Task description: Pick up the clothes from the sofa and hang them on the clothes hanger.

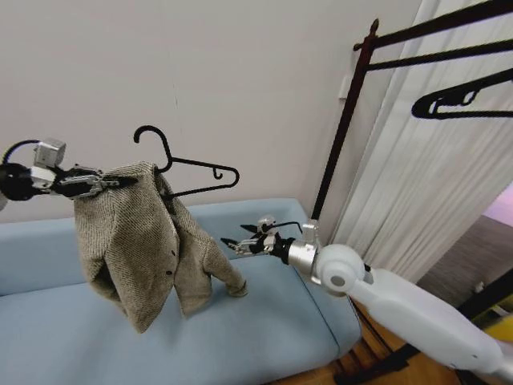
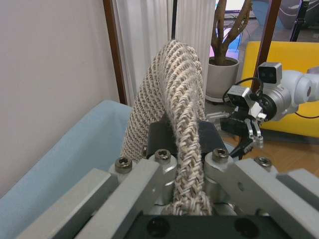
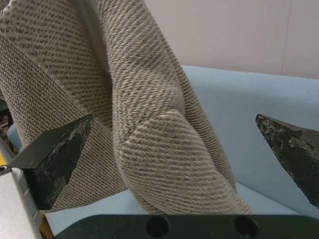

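A beige knit cardigan (image 1: 136, 241) hangs above the sofa, draped over one arm of a black hanger (image 1: 188, 164). My left gripper (image 1: 119, 183) is shut on the cardigan's shoulder; in the left wrist view the knit fabric (image 2: 187, 149) runs up between the closed fingers (image 2: 129, 186). My right gripper (image 1: 234, 243) is open beside the cardigan's hanging sleeve (image 1: 224, 277). In the right wrist view the sleeve (image 3: 164, 149) hangs just ahead of the gap between the two dark fingertips (image 3: 55, 157). The right gripper (image 2: 249, 132) also shows farther off in the left wrist view.
A light blue sofa (image 1: 264, 321) lies below the cardigan. At the right stands a dark clothes rack (image 1: 345, 120) with another black hanger (image 1: 457, 100) on its rail, in front of a white curtain (image 1: 417, 192). A potted plant (image 2: 224, 74) stands behind.
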`<state>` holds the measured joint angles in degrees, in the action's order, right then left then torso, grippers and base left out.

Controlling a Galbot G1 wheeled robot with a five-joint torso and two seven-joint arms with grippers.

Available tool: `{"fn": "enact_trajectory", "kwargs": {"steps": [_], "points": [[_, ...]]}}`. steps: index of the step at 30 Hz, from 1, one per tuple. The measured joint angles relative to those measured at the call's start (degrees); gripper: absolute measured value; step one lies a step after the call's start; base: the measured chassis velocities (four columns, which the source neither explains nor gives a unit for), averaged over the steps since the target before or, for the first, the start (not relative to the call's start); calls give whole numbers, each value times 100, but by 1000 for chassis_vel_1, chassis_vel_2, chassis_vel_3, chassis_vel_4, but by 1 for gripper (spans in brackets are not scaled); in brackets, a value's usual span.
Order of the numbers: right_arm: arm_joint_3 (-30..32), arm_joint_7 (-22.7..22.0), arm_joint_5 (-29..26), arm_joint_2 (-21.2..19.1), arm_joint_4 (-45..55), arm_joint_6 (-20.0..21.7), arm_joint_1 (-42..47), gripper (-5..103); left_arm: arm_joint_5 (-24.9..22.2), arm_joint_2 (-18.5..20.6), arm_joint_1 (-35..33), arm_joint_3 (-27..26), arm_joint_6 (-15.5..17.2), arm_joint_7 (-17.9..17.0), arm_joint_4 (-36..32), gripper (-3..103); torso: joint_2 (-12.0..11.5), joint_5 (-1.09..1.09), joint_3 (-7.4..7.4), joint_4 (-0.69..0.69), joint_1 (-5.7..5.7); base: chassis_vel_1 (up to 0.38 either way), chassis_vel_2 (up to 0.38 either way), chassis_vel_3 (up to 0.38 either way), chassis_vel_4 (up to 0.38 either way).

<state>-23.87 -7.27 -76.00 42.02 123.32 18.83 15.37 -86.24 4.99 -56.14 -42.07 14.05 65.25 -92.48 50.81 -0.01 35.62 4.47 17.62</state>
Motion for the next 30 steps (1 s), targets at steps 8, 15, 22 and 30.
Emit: {"fn": "enact_trajectory", "kwargs": {"steps": [8,15,22,30], "points": [[-1143,-1995,322,452,804,-37,-688,100,-90,-31,20,-4,-15,-263,-26,5,0,-1,0,-1,0,0,0,0,0],[-1704,-2969,1067,950,604,245,-1180,100,-260,-169,100,-14,10,-573,-278,5,0,0,1,0,1,0,0,0,0],[-1750,-3133,1337,1442,-169,284,-1314,89,-260,-195,103,-15,33,-595,-313,5,0,0,1,-2,1,0,0,0,0],[-1539,-2912,1472,1403,-450,231,-999,57,-250,-206,94,-14,39,-604,-219,5,0,1,1,1,1,0,0,0,0]]}}
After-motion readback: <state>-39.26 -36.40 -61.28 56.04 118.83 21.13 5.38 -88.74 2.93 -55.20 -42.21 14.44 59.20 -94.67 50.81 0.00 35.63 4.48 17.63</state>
